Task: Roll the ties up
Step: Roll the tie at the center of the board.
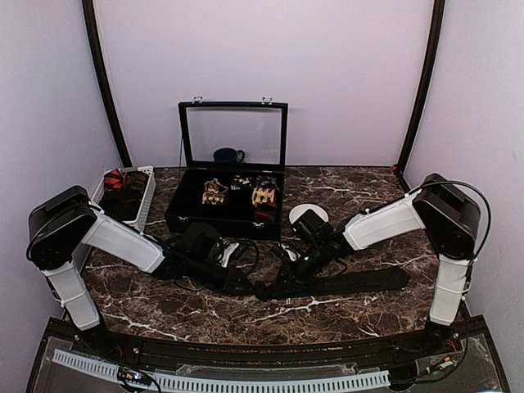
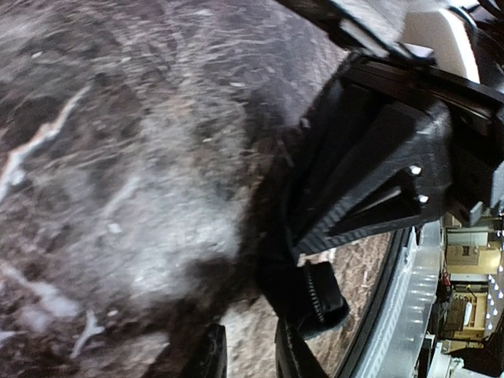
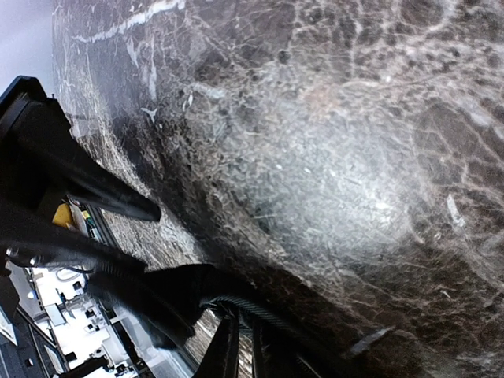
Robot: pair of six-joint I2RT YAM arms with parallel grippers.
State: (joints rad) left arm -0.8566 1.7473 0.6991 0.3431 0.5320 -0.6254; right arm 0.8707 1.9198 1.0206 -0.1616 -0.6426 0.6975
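top cam: high behind me at 6 o'clock, facing 12, whole table (image 1: 147,303) | my wrist cams: skimming the marble close-up | shared: mid-table marble patch

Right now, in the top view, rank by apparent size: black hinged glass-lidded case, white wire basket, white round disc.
Largest: black hinged glass-lidded case.
Next: white wire basket.
Smallest: white round disc, though it is partly hidden.

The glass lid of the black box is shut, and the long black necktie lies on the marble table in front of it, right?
No, the glass lid of the black box stands open, upright, in the top view. The long black necktie does lie on the marble table in front of it.
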